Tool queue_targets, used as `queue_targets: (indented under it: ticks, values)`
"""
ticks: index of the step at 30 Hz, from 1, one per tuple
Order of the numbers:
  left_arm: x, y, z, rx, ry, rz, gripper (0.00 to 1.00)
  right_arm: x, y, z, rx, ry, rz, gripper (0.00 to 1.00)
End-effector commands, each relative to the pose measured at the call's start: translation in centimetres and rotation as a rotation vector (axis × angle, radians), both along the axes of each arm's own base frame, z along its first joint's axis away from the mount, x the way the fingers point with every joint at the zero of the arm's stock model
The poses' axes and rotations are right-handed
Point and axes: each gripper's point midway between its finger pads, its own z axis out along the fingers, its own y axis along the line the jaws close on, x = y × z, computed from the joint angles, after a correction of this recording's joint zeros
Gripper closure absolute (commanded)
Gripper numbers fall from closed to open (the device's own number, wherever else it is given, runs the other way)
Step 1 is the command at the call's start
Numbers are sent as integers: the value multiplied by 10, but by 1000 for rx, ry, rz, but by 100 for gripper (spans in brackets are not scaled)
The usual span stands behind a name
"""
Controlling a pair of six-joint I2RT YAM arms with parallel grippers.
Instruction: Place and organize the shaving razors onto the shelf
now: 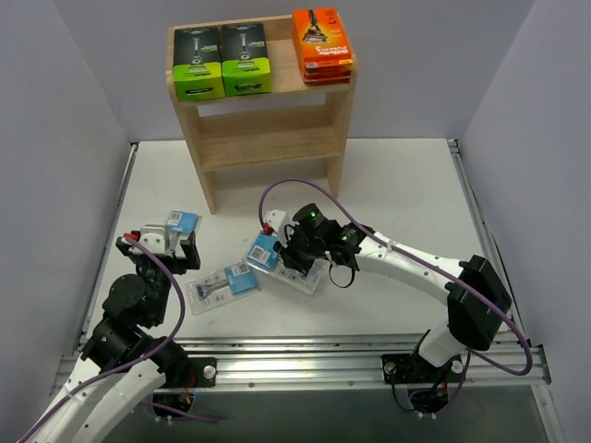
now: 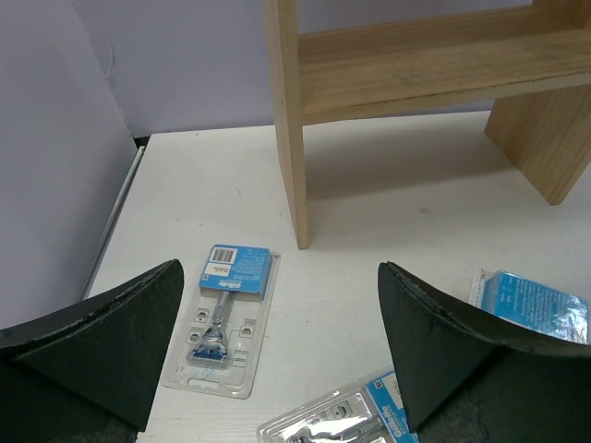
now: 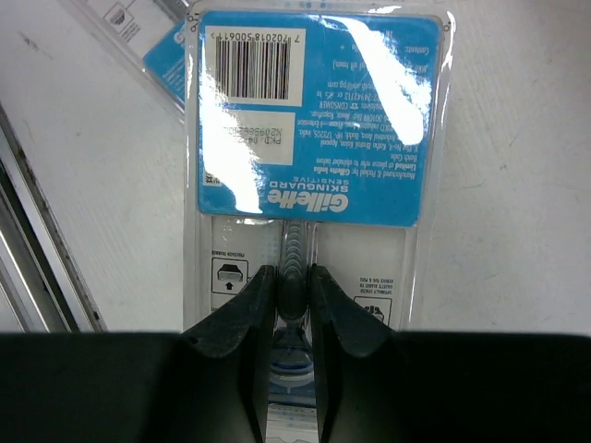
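At the far edge of the white surface [image 1: 397, 185], a little toward its left side, stands the wooden shelf [image 1: 268, 138]. Its top tier carries two black-and-lime-green boxes [image 1: 222, 61] side by side toward the left and a stack of orange boxes [image 1: 321, 44] at the right end. The lower tier shows only bare wood.

The right arm reaches from the near right corner toward the middle of the surface. The jaws of the right gripper [image 3: 291, 277] are drawn narrow, pinching the raised bubble over the razor handle of the right blister pack [image 3: 309, 120]. Whether that pack is lifted clear of the surface cannot be told.

Near the left edge, the left gripper [image 2: 280, 277] hangs with its jaws spread wide, holding nothing, above the left blister pack [image 2: 222, 318], which lies flat with its blue card toward the shelf.

The near blister pack [image 1: 222, 284] lies flat between the other two, closer to the near edge, apart from both grippers.
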Motion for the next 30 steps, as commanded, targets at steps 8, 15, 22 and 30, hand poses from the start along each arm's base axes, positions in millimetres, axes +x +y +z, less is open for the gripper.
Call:
queue_targets:
  ticks: [8, 15, 22, 30]
  values:
    - [-2, -2, 12, -29, -32, -17, 5, -8, -39, -15, -170, 61, 170, 41]
    - [-2, -4, 12, -28, -31, -26, 5, 21, -47, 1, -45, -29, -161, 1]
    - [-1, -6, 11, -26, -27, -35, 5, 19, -58, 4, 29, 31, -508, 15]
    - [-1, -6, 11, -23, -24, -34, 5, -21, -69, -28, -18, 117, -780, 29]
